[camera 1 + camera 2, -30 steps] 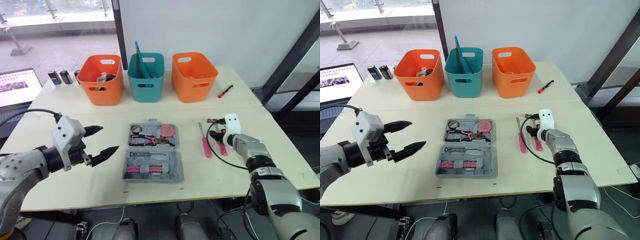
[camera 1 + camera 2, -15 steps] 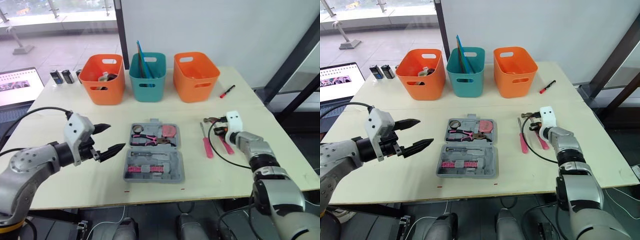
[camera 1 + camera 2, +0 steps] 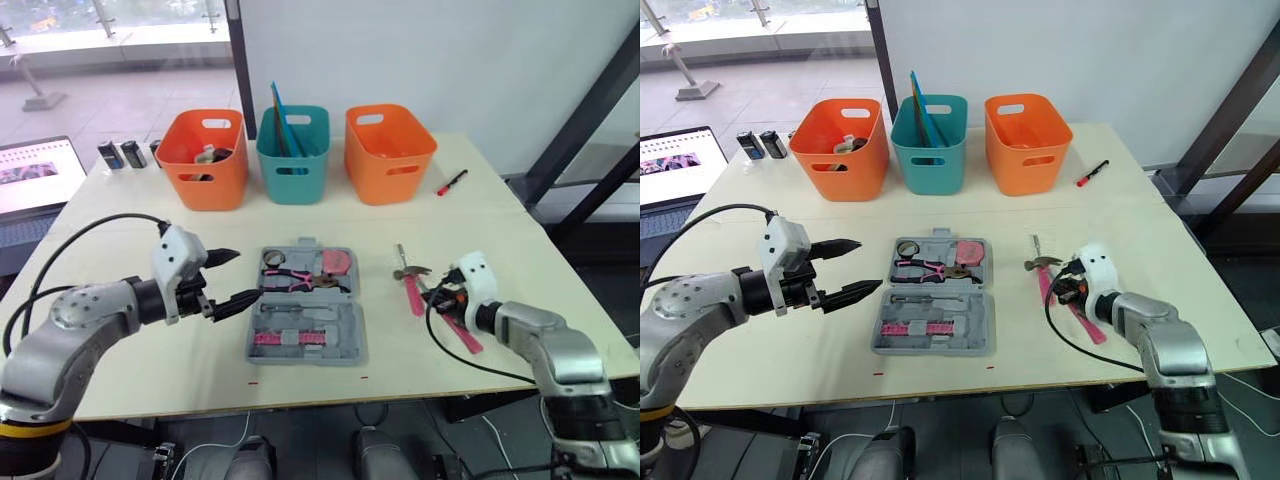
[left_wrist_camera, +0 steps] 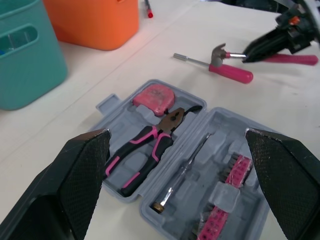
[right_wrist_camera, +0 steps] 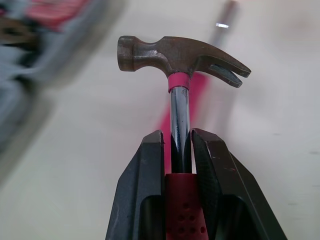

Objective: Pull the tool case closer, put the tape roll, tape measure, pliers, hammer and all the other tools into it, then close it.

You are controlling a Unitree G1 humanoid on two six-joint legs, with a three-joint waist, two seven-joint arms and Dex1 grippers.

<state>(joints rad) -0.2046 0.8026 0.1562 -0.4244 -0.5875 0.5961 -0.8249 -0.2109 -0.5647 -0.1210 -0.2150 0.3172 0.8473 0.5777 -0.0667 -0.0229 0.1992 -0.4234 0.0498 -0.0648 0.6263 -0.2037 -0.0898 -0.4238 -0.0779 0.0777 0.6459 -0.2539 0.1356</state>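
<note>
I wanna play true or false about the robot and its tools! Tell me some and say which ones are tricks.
1. The right gripper has its fingers shut on the hammer. True.
2. The pliers lie on the table outside the tool case. False: they sit inside the case.
3. The tool case is closed. False: it lies open, with tools showing inside.
4. The left gripper has its fingers open and holds nothing. True.
5. All three baskets at the back are orange. False: the middle basket is teal.
</note>
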